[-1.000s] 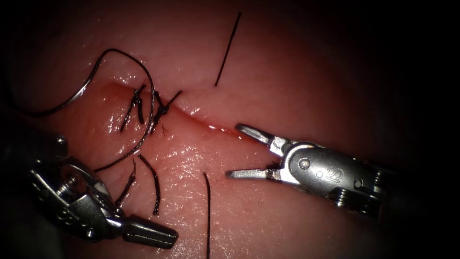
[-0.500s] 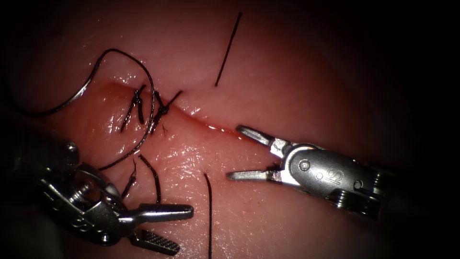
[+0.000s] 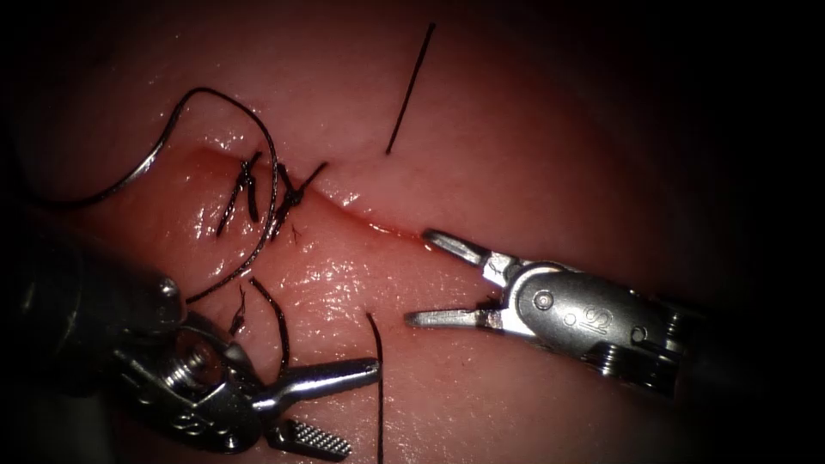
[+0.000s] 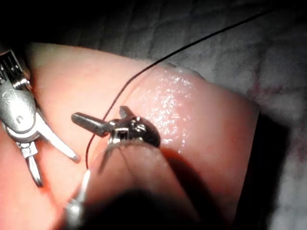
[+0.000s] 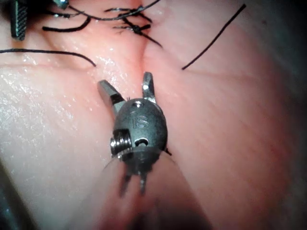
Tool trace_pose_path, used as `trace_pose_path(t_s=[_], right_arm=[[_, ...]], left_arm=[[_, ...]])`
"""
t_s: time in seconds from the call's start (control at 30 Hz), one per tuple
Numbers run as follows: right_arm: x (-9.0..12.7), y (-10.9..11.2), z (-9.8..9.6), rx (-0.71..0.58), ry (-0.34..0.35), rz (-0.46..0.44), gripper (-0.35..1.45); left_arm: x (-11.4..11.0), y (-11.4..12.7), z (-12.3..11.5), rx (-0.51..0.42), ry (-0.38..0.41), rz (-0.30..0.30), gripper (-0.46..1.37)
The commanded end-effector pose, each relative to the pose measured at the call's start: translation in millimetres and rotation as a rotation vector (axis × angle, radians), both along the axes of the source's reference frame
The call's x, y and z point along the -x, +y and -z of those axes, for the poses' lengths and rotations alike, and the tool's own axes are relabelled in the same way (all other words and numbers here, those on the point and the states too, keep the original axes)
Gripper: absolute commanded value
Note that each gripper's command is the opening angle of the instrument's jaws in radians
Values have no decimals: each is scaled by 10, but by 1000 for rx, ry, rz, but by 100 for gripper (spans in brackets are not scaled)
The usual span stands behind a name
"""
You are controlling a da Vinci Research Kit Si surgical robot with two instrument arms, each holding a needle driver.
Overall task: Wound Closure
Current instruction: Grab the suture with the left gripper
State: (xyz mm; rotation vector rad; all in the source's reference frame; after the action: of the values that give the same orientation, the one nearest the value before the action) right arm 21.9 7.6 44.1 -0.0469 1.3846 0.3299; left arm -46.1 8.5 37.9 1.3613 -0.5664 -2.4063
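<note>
Left tool [image 3: 339, 408] has advanced rightward toward the upright thread [image 3: 376, 387], jaws parted, holding nothing | needle: cannot make out | knotted stitch [image 3: 288, 199] sits on the cut [image 3: 378, 225] in the tissue [image 3: 516, 155] | right tool [image 3: 434, 275] straddles the cut, jaws spread, empty.

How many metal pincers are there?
2. The left pincer is open below the cut, near a thread. The right pincer is open at the cut on the tissue. Both hold nothing.
</note>
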Motion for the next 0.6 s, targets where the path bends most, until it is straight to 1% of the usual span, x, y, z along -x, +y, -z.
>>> trace_pose_path(t_s=[0.03,0.23,0.37,0.5,0.6], right_arm=[[0,-1,0,0,2,7,122],[1,-4,4,1,4,9,122],[1,-5,6,1,5,11,122],[1,-5,6,1,5,11,122],[1,-4,5,1,5,10,122]], left_arm=[[2,-1,-3,12,3,-7,48],[8,-10,-21,24,6,-12,48],[12,-16,-28,24,-2,-13,47],[21,-21,-28,17,-14,-19,47],[33,-24,-27,14,-23,-25,47]])
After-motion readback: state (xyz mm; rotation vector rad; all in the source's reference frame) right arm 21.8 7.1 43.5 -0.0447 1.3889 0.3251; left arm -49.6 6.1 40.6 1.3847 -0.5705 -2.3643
